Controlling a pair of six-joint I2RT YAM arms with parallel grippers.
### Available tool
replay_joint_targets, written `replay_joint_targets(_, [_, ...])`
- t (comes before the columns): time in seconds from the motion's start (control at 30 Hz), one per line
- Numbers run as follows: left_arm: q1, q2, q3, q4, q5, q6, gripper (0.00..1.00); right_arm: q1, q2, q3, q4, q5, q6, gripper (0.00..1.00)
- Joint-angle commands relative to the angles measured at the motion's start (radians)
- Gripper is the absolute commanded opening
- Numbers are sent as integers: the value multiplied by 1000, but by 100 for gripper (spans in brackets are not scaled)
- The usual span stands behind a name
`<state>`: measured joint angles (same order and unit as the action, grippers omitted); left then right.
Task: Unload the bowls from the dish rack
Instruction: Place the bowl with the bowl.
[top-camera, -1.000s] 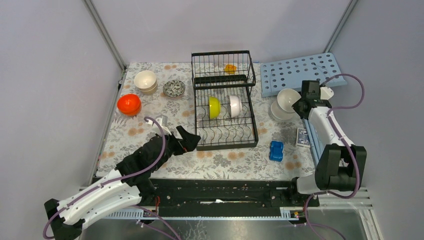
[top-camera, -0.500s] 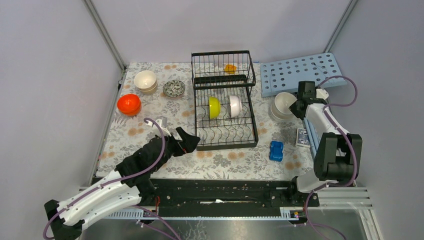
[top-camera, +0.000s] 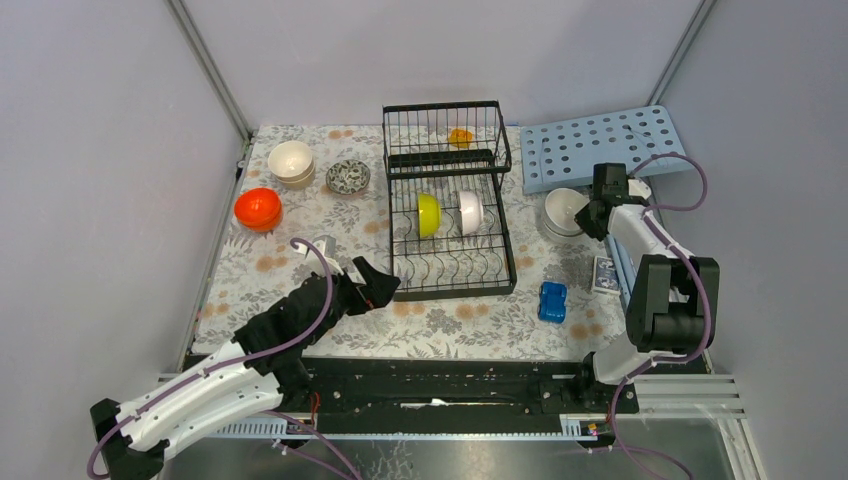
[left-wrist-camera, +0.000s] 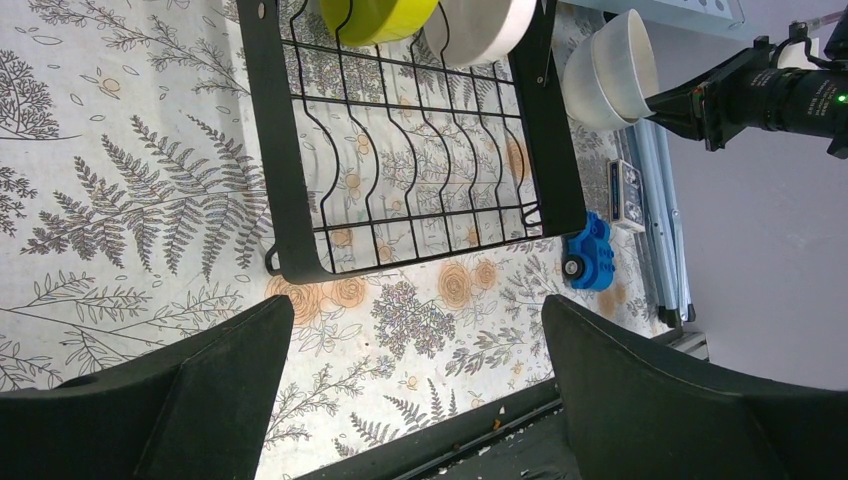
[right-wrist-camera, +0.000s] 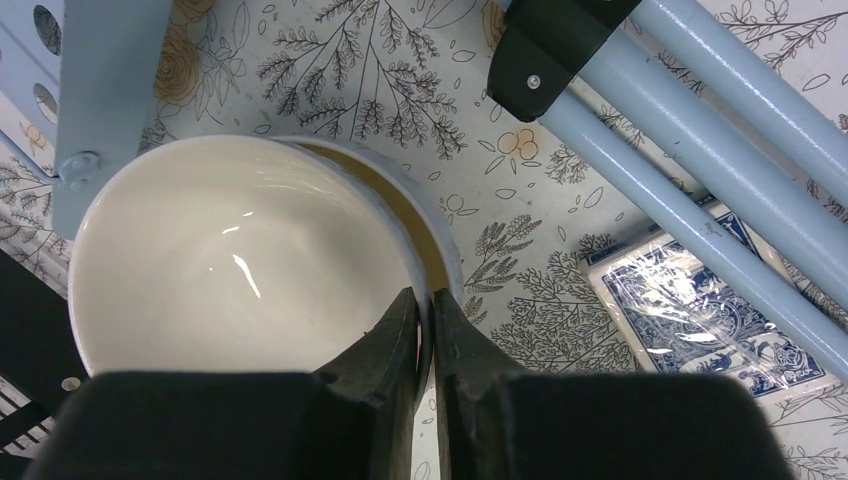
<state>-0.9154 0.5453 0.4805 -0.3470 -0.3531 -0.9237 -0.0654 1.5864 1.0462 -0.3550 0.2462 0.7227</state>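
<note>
White bowl (right-wrist-camera: 230, 260) is now nested in a lower bowl (right-wrist-camera: 415, 225) near the right edge of the table (top-camera: 450, 322), just beside the near corner of the light-blue perforated board (top-camera: 600, 145). A second ago it was carried higher and tilted; since then it has been lowered and levelled.

Right gripper (right-wrist-camera: 425, 322) is pinched nearly closed across that bowl's rim, one finger inside and one outside. Whether the pinch has begun to loosen cannot be told. Release is judged to be the step in hand.

Left gripper (left-wrist-camera: 415, 330) is spread fully with nothing held, over the near-left corner of the dish rack (top-camera: 450, 292). It has barely shifted.

Not yet unloaded:
- yellow-green bowl (top-camera: 428, 214) and racked white bowl (top-camera: 470, 211), on edge side by side in the tines mid-rack
- small orange item (top-camera: 460, 137) in the raised basket at the far end, too small to be identified
</note>
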Motion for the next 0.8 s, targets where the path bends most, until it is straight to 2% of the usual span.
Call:
replay_joint_targets(0.0, [-1,2,-6,45,7,-7,99,-2,1,46,47,-10,5,16])
replay_joint_targets(0.2, [-1,2,-9,48,8,-9,99,-2,-11,47,42,-21,3,24])
replay_joint_targets(0.5, [-1,3,-6,54,20,-13,99,-1,-46,47,30,-18,-4,29])
replay_joint_targets(0.77, [-1,-4,-10,51,27,-15,99,-2,-50,40,27,-31,-10,45])
